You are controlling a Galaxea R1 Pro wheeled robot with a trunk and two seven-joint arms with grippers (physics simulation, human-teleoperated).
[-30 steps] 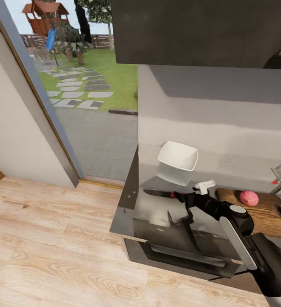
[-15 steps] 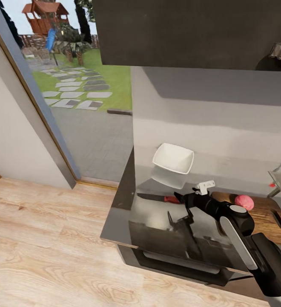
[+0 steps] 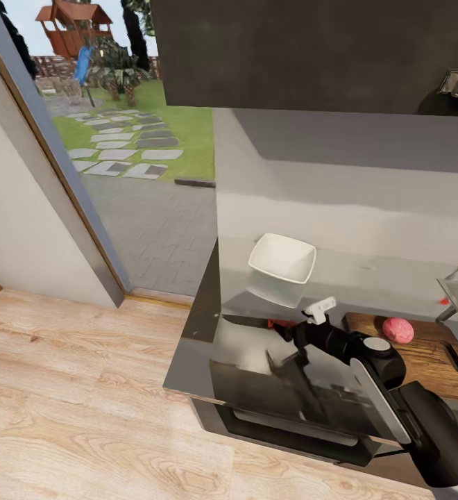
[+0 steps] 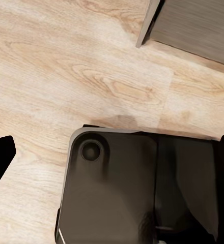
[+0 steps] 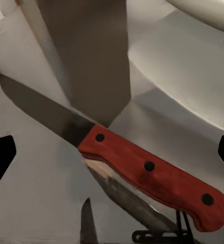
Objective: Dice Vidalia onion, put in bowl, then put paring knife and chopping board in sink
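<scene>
Countertop steel (image 3: 257, 347) is my table, carrying the chopping board (image 3: 423, 357) with the Vidalia onion (image 3: 397, 330) on it, then the bowl (image 3: 282, 258), then the paring knife (image 3: 257, 322) lying flat before the bowl. My right gripper (image 3: 284, 332) hovers over the knife's red handle (image 5: 155, 178), jaws spread wide and empty, a fingertip (image 5: 0, 157) showing at each side. The knife's long axis runs along the table's front edge, blade pointing away from the board. My right arm is nearer, I judge; my left jaws face the floor (image 4: 66, 66), also apart.
</scene>
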